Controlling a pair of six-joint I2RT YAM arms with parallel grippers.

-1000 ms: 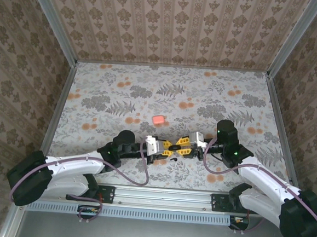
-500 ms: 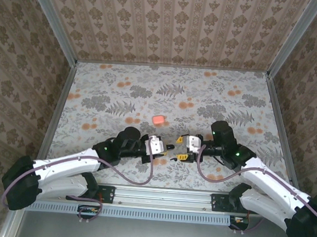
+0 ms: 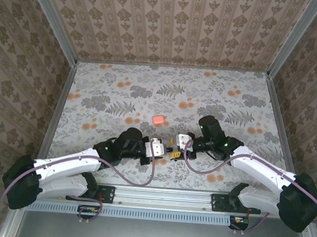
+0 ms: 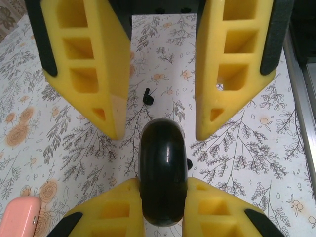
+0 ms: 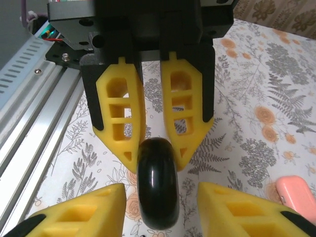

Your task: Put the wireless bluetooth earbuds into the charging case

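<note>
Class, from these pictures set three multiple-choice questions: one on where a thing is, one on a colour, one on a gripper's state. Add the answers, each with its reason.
1. Where is the pink case?
A. Lying on the table, beyond both grippers
B. In the right gripper
C. In the left gripper

2. What colour is the glossy case in the left gripper?
A. White
B. Black
C. Pink

3. How does the right gripper stand?
A. Shut on the glossy case
B. Open, fingers apart
C. Shut on the pink case

Answers:
1 A: the top view shows it on the table, apart from both arms.
2 B: both wrist views show it black.
3 B: the right wrist view shows gaps between its fingers and the glossy case.
</note>
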